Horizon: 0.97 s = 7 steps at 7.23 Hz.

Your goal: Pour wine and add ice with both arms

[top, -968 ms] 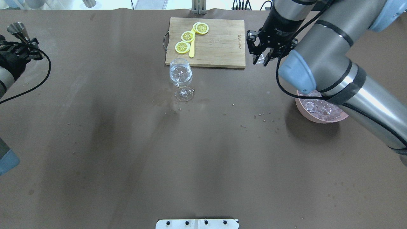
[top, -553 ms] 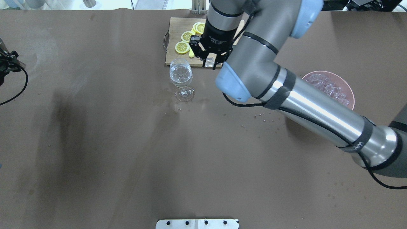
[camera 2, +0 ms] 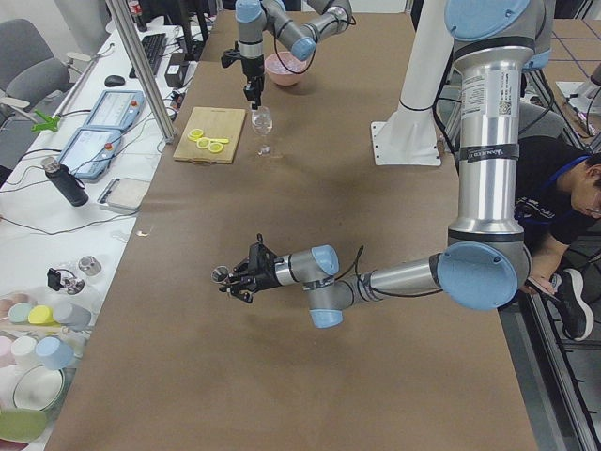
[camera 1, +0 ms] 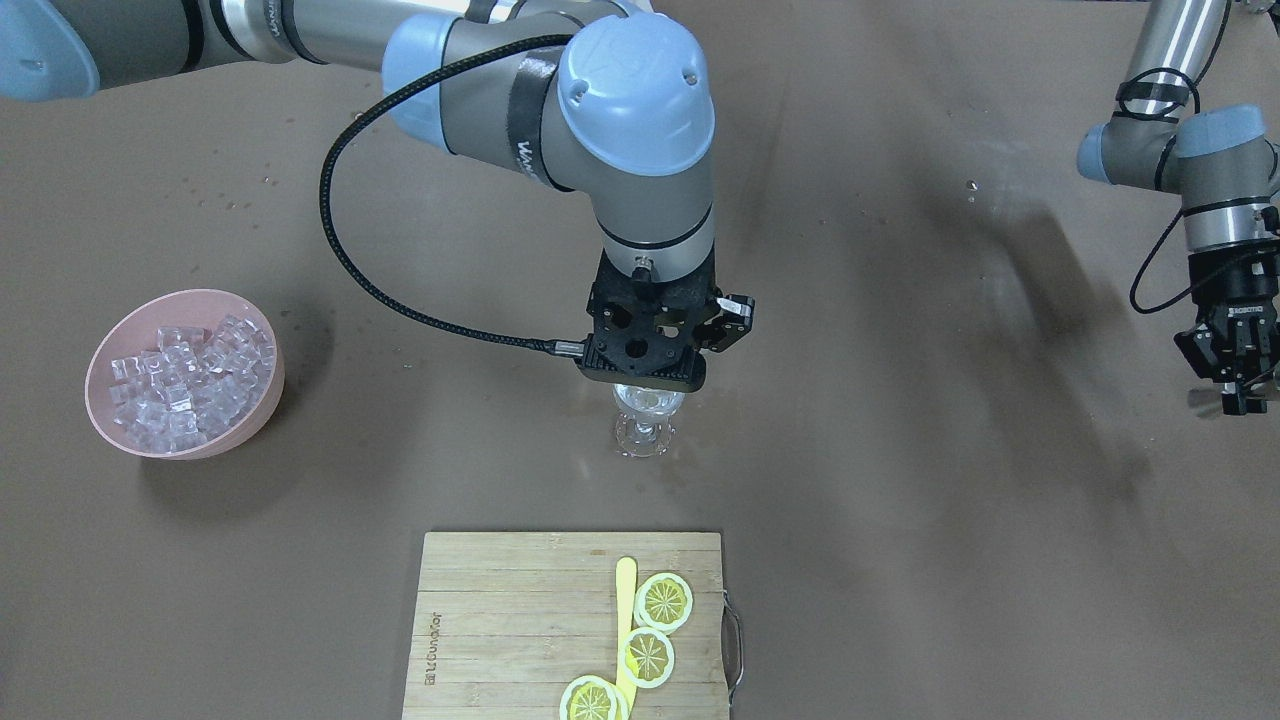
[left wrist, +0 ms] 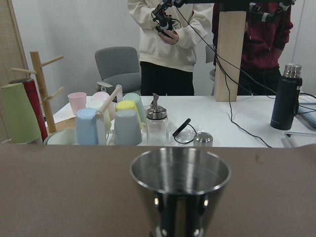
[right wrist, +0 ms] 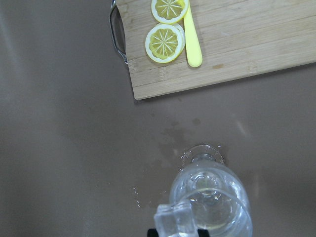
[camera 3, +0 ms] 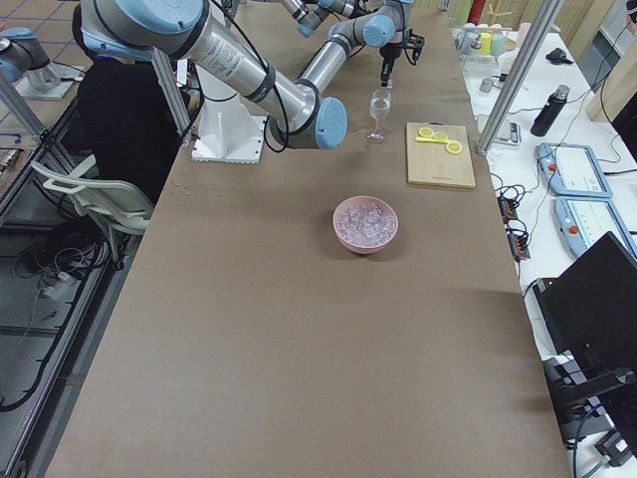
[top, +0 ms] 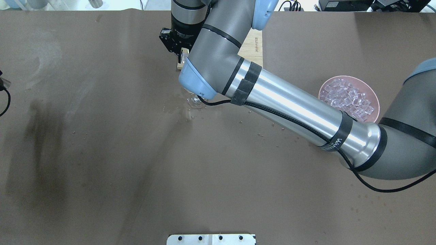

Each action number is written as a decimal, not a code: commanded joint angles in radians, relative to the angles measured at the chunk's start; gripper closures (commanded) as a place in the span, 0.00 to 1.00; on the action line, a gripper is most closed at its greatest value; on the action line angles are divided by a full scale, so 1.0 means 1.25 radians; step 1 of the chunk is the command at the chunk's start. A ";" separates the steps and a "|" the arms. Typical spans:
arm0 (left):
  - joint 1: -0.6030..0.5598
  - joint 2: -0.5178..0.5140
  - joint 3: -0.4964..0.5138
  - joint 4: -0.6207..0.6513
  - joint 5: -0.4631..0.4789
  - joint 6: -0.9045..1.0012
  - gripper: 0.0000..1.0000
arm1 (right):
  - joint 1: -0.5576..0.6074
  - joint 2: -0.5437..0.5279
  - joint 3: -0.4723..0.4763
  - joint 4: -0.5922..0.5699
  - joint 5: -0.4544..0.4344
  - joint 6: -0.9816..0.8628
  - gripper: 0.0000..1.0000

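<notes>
In the right wrist view, a single ice cube (right wrist: 173, 219) is seen nearest the lens, pinched between the fingers of the right gripper (right wrist: 174, 232); it is held in the air over the rim of the wine glass (right wrist: 212, 205), which stands upright on the brown table (camera 1: 900, 500); no wine is seen in the bowl of the glass; wet spots are seen on the table around its foot. Just beyond the glass a wooden cutting board (right wrist: 237, 44) is laid, with lemon slices (right wrist: 164, 42) on it. Well apart, towards the robot's right, a pink bowl (camera 1: 200, 445) is heaped with the rest of the ice (camera 1: 185, 385). Far off on the opposite side, the left gripper (camera 1: 1237, 378) is held clear of the table, closed on a steel jigger (left wrist: 180, 187).
</notes>
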 commanded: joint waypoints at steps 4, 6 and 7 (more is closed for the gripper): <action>0.057 -0.003 0.023 -0.031 0.002 0.006 0.93 | -0.004 -0.028 0.001 0.048 -0.001 -0.003 1.00; 0.060 -0.005 0.033 -0.030 0.002 0.006 0.92 | 0.006 -0.082 0.074 0.041 0.011 -0.005 1.00; 0.063 -0.008 0.034 -0.031 0.001 0.004 0.92 | 0.009 -0.091 0.087 0.041 0.015 -0.002 1.00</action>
